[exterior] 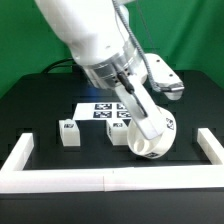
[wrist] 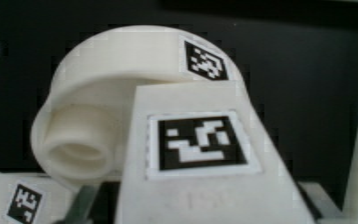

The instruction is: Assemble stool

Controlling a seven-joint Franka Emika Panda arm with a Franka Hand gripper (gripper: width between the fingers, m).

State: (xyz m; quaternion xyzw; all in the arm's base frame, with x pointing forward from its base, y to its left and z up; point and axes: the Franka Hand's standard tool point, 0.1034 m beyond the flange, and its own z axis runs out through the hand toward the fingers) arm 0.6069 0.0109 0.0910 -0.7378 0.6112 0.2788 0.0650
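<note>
Working over a black table [exterior: 40, 120] fenced by a long white border wall [exterior: 100, 178], running well apart from the gripper [exterior: 133, 112]. Reaching down with the big white arm [exterior: 85, 40] and hanging right at the seat [exterior: 152, 137]. Showing the two fingers apart in the wrist view, one on each side of the near leg block, but cannot tell whether clamping it or merely touching it. Leaving the marker board [exterior: 100, 108] lying flat just behind the gripper. Facing, in the wrist view, the thick round seat tipped up on its edge directly beneath the gripper, with the near leg block [wrist: 197, 195] standing just before it, seemingly touching. Leaving the far leg block [exterior: 68, 133] well apart from the gripper, toward the exterior view's left. Reading no words anywhere, only square black-and-white marker tags [wrist: 206, 60] on the seat's rim and on the near leg block's face.
</note>
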